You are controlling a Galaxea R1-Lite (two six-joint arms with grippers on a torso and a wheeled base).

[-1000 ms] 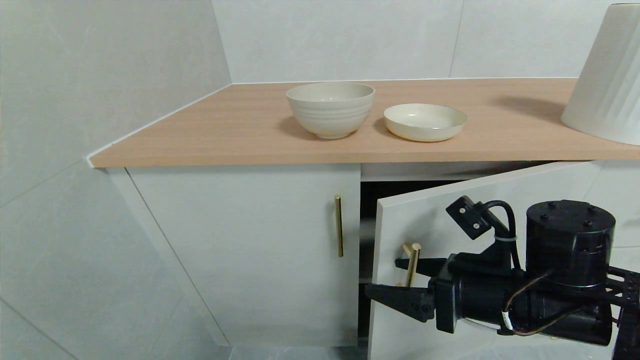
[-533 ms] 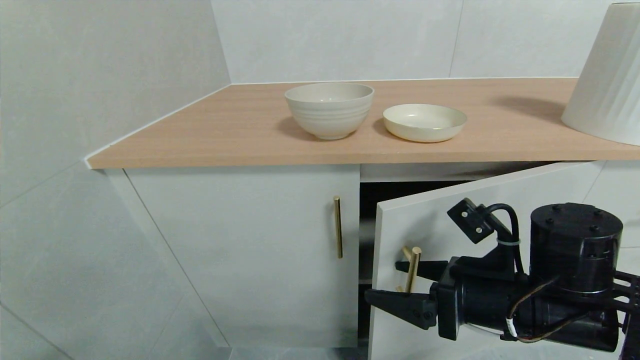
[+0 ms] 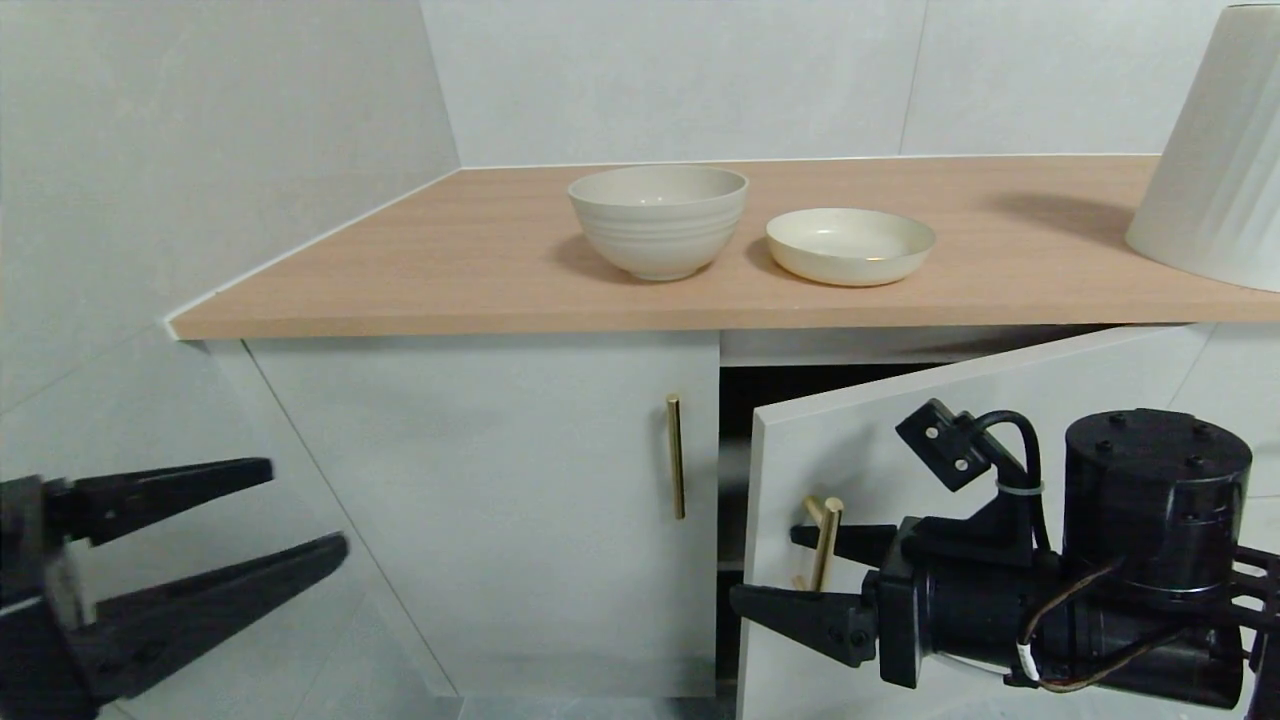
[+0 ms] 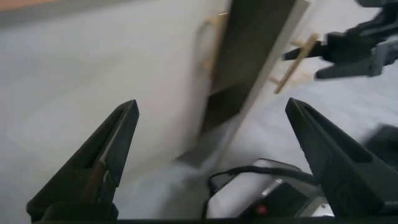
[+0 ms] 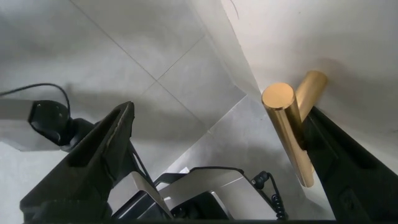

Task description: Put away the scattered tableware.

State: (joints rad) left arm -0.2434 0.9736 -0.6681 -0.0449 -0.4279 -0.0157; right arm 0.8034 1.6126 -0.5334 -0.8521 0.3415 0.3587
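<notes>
beneath the wooden countertop (image 3: 450,270), my left gripper (image 3: 307,505) has now come into sight low at the left, spread wide. my right gripper (image 3: 765,560), likewise spread, straddles the upright brass handle (image 3: 826,540) of the ajar cabinet door (image 3: 880,420). up top, the bowl (image 3: 658,220) and shallow dish (image 3: 850,243) sit just beside each other, mouths up.

Bright, even, diffuse light; bowl (image 3: 658,220) and shallow dish (image 3: 850,243) cast soft shadows leftward on countertop (image 3: 450,270); cabinet interior (image 3: 800,385) dark.
</notes>
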